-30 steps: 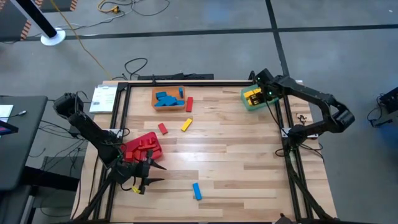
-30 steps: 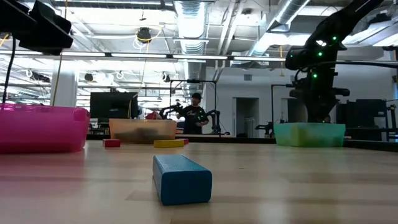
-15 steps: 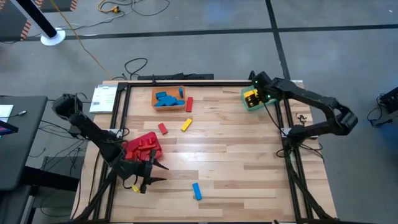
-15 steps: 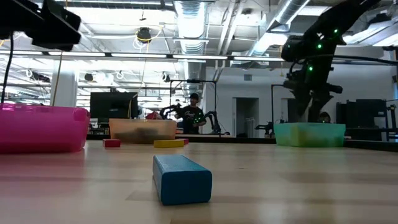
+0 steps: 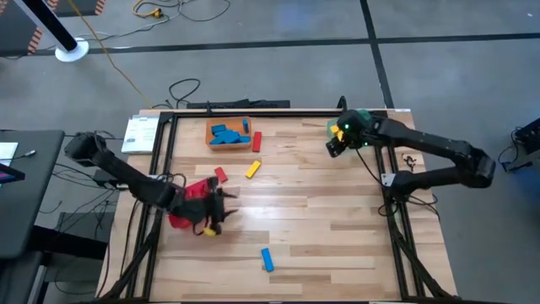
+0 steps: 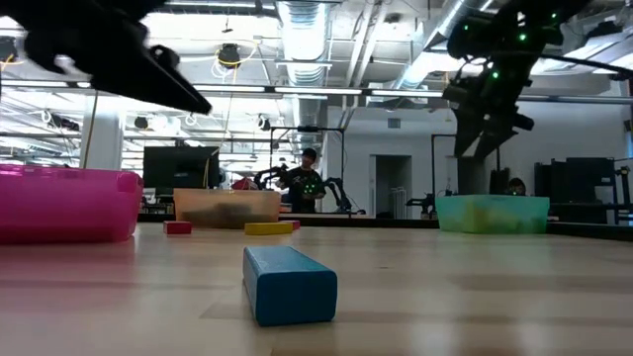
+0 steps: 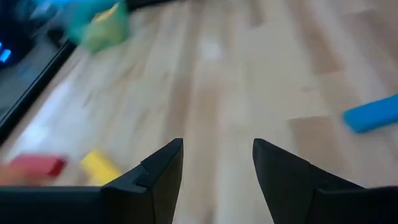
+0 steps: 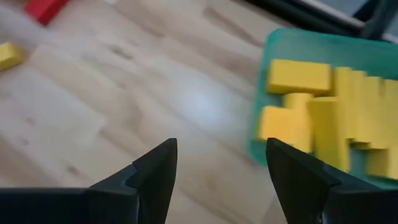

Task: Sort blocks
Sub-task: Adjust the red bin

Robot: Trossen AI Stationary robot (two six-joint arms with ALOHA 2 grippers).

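Fingers of my right gripper [image 8: 217, 180] spread wide, empty, over bare table [image 8: 124, 112].
Green bin [image 8: 298, 46] just beside: yellow blocks [image 8: 311, 106] inside.

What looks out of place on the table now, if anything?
Four blocks lie loose on the table, outside any bin: a red block against the orange bin, another red block, a yellow block, and a blue block alone near the front edge. Nothing looks damaged.
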